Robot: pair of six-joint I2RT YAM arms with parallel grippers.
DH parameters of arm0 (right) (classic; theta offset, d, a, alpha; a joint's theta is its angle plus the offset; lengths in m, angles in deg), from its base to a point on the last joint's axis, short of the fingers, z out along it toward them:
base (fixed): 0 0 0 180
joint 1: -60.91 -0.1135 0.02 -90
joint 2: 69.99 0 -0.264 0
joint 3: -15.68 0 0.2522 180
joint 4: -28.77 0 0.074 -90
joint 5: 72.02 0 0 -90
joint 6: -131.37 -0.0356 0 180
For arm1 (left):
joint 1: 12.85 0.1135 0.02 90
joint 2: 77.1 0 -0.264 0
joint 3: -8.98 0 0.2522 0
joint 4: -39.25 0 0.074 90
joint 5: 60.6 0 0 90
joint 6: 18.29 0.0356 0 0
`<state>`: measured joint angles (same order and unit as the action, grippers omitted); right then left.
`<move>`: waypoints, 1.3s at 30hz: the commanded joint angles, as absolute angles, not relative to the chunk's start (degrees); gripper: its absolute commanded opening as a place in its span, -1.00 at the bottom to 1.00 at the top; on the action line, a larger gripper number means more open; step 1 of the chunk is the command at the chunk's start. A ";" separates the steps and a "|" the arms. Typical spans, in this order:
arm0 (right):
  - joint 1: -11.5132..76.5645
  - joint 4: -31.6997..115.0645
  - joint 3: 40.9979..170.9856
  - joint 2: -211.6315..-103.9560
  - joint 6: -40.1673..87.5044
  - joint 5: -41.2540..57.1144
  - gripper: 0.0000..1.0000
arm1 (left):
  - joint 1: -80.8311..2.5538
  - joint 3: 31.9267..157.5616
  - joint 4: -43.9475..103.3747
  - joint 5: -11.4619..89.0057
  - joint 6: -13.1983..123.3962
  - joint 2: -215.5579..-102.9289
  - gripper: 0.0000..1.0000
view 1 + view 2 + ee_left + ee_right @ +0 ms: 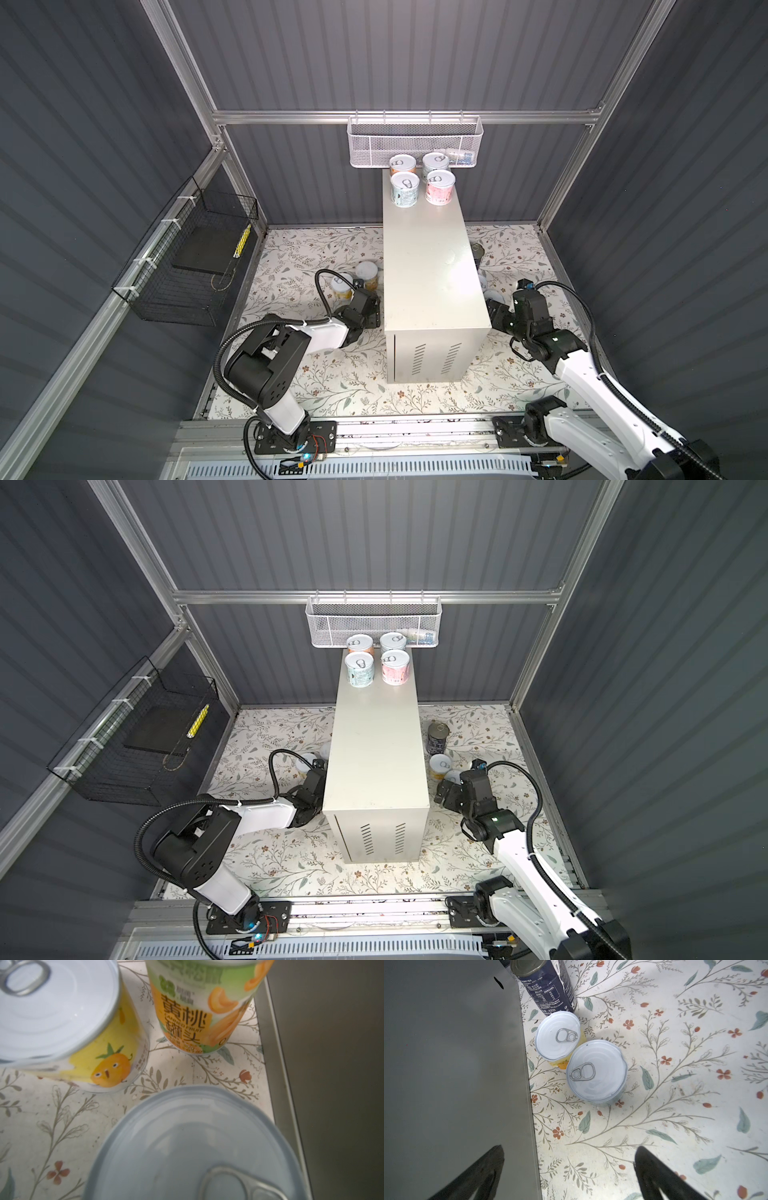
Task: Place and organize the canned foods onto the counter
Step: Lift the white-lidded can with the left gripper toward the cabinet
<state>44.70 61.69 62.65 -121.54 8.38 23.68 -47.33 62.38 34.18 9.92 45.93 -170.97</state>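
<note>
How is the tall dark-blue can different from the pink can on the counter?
The dark-blue can stands on the floral mat beside the counter; the pink can sits on its top. The dark-blue can looks taller, the pink can squat. The dark-blue can's lid is dull grey, the pink can's bright silver with a pull tab. Both are upright.

Walls: dark grey ribbed panels (395,54), framed by aluminium rails (291,117).
Floor: pale floral-print sheet (307,249).
12 o'clock: white mesh basket (395,145) hung on the rail.
9 o'clock: black wire basket (174,307) on the wall.
</note>
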 commanded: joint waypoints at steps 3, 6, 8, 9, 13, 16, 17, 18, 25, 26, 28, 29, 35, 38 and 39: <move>44.82 60.69 62.22 -122.33 8.15 23.25 0.98 | -47.73 59.63 30.87 11.84 45.04 -169.32 -1.00; 44.82 60.58 62.21 -122.62 7.97 22.90 0.98 | -47.74 58.68 30.29 11.93 44.91 -168.07 -1.00; 44.82 60.66 62.24 -122.73 7.84 22.78 0.98 | -47.72 57.84 30.00 11.93 44.82 -166.80 -1.00; 44.84 60.86 62.31 -122.64 7.89 22.81 0.98 | -47.74 57.34 29.81 12.00 44.77 -166.01 -1.00; 44.83 60.88 61.85 -121.79 7.74 22.77 0.98 | -47.83 56.92 26.76 11.91 45.11 -162.43 -1.00; 44.82 60.15 61.29 -121.63 7.88 22.69 0.98 | -47.81 56.75 23.75 10.97 45.39 -158.71 -1.00; 44.82 60.07 61.20 -121.79 7.81 22.70 0.98 | -47.79 56.64 22.78 10.64 45.46 -157.50 -1.00; 44.82 59.97 61.24 -122.06 7.94 22.56 0.98 | -47.82 56.63 21.73 10.25 45.59 -156.09 -1.00; 44.87 59.77 61.47 -122.64 7.78 21.89 0.98 | -47.82 61.87 11.04 10.41 49.48 -146.23 -1.00; 44.85 59.81 61.45 -122.51 7.84 21.97 0.98 | -47.77 63.09 9.50 10.37 50.24 -145.25 -1.00; 44.82 59.78 61.44 -122.21 7.77 22.04 0.98 | -47.74 66.62 5.02 9.43 51.98 -143.51 -1.00; 44.82 59.83 61.47 -122.04 7.79 22.05 0.98 | -47.74 68.41 3.25 9.21 52.64 -143.14 -1.00; 44.82 60.79 62.18 -120.57 8.18 22.57 0.98 | -47.65 84.46 -11.19 12.64 58.19 -145.32 -1.00; 44.82 60.93 62.17 -119.59 8.43 22.61 0.98 | -47.57 94.98 -19.14 14.36 60.49 -148.83 -1.00; 44.85 60.95 62.14 -119.33 8.43 22.68 0.98 | -47.57 98.57 -21.58 14.42 60.76 -149.86 -1.00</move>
